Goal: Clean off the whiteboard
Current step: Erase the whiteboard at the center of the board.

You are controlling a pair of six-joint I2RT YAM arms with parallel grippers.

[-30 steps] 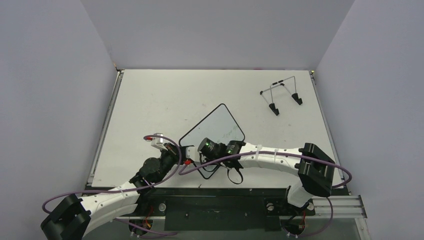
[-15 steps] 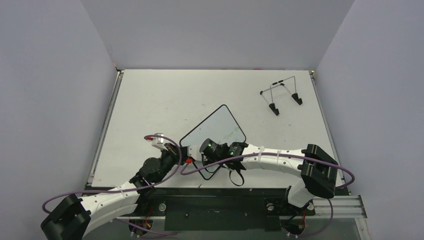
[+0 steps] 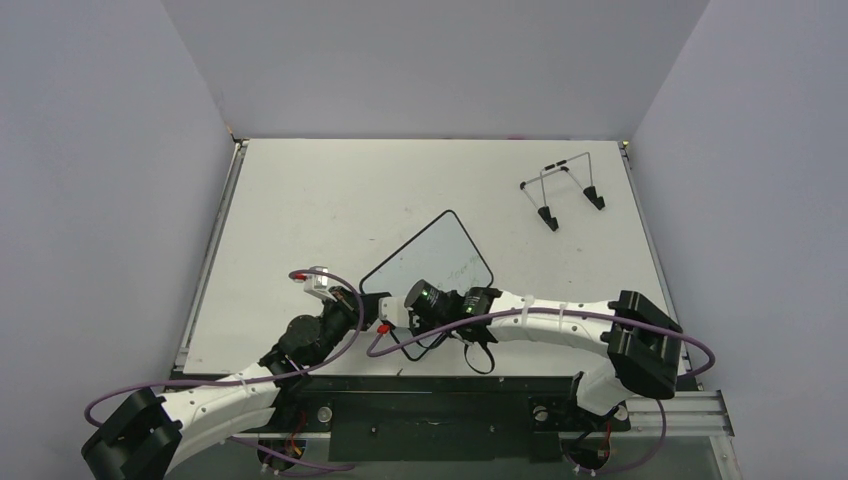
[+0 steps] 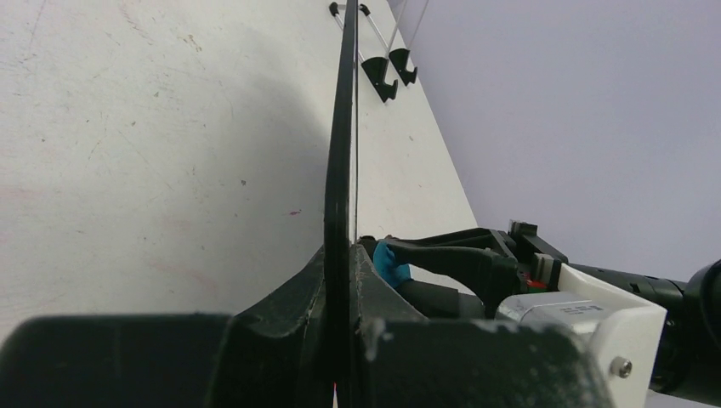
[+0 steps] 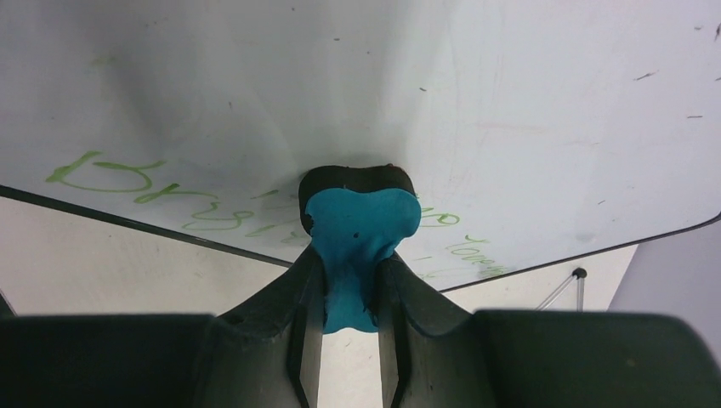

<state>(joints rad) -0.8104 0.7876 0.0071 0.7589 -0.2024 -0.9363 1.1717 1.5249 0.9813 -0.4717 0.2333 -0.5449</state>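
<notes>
**Top view.** You have the whiteboard (image 3: 438,250) just below the middle of the frame, lifted off the table (image 3: 330,200) and tilted. Its near lower-left edge meets both arms. Your left gripper (image 3: 370,322) comes in from the lower left to that edge, and your right gripper (image 3: 395,310) reaches in from the right, just beside it. From up here you cannot make out the fingertips of either one. The wire stand (image 3: 562,190) sits well apart in the upper right.

**Left wrist view.** You see the whiteboard (image 4: 342,127) edge-on, a thin dark line running up the middle of the frame. Your left gripper (image 4: 340,340) is clamped tight on its rim, one finger pressed flat against each face, with no gap showing. Just right of the board, the blue eraser (image 4: 391,265) touches the board's right-hand face, held at the tip of your right gripper (image 4: 425,259). The stand's black feet (image 4: 387,72) appear at the top, beyond the board.

**Right wrist view.** Your right gripper (image 5: 350,276) is closed on the blue eraser (image 5: 357,229), both fingers squeezing its narrow waist. The eraser's dark pad is pushed against the whiteboard (image 5: 357,76), which fills the upper frame. Green handwriting (image 5: 110,177) runs along the board's lower edge on either side of the eraser. A bit of the stand's wire (image 5: 565,289) shows at lower right.
</notes>
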